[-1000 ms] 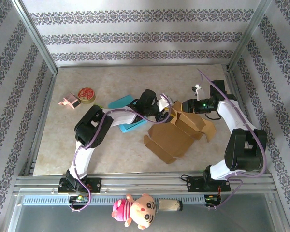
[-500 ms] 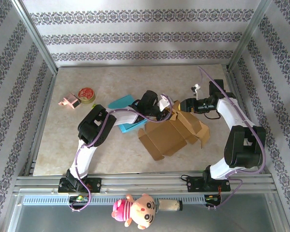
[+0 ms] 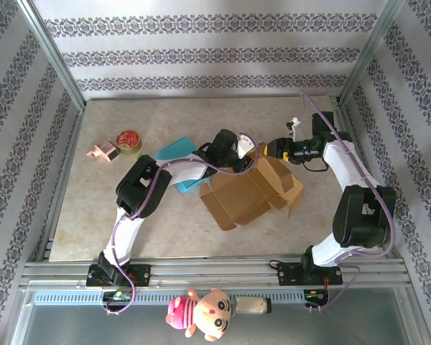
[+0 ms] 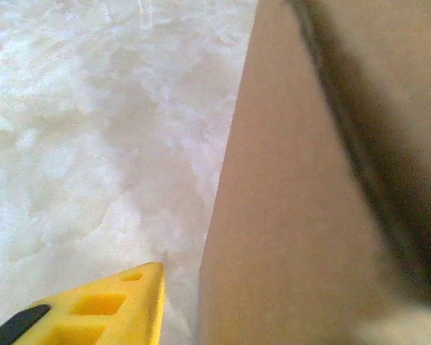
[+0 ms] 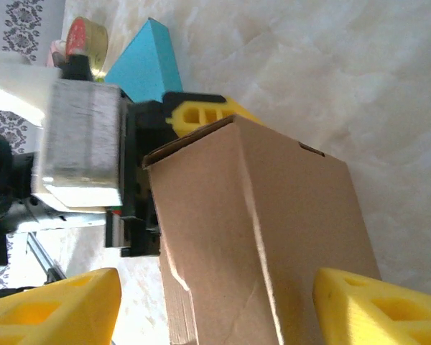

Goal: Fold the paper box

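1. Top view: brown paper box (image 3: 248, 192) lying mid-counter (image 3: 201, 241), flaps splayed, far end raised between left end effector (image 3: 246, 159) and right end effector (image 3: 273, 149). Teal block (image 3: 174, 151) and tape roll (image 3: 129, 141) off to the left.
2. Right wrist view: right end effector spread wide, straddling a folded box wall.
3. Left wrist view: one yellow finger (image 4: 108, 305) just beside a cardboard panel. Left grip cannot be told.
4. Box interior hidden.
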### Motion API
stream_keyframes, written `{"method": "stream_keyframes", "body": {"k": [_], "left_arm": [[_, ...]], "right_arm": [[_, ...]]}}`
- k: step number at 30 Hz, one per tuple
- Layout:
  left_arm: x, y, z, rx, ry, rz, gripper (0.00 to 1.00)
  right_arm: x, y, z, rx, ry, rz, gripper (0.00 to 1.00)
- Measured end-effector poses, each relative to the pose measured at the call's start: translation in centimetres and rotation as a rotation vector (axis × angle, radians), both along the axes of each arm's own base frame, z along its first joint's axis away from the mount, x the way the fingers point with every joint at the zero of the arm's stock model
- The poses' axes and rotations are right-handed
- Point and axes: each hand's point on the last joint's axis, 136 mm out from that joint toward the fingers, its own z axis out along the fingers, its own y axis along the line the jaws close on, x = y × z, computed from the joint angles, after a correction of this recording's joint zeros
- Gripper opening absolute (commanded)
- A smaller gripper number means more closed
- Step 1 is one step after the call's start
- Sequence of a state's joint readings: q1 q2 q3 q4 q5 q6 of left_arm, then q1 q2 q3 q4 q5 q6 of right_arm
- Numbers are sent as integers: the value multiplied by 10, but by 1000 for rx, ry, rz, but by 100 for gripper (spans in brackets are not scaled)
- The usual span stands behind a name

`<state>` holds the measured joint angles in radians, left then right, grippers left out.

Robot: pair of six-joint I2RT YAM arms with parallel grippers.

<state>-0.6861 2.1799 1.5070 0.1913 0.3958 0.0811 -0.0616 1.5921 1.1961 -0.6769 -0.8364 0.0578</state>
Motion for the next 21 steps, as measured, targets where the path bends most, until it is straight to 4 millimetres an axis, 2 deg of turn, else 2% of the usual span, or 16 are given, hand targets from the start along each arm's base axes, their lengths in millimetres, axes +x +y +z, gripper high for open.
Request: {"method": "stream_keyframes", "body": {"k": [4,8,12,14,16,19,21], "left_arm": [[5,-5,13,-24,-7,4,23],[11,-11,23,-46,-19,2,0],[14,-10,18,-41,-7,36,0],[20,-6,17,-29,-26,102,0],[24,4,17,-4,-59,197,0],[28,22,19,65,-114,368,0],[28,33,20,96,-142,472,0]], "right_arm": [[1,1,-12,1,35,4,70],[1,2,-15,2,44,5,70],[3,-1,-14,-17,44,-18,70],[7,-10,-9,-68,39,-74,71],[12,-23,7,-138,7,-164,71],[15,-47,51,-219,-85,-337,67],[10,-59,81,-225,-139,-449,66]]}}
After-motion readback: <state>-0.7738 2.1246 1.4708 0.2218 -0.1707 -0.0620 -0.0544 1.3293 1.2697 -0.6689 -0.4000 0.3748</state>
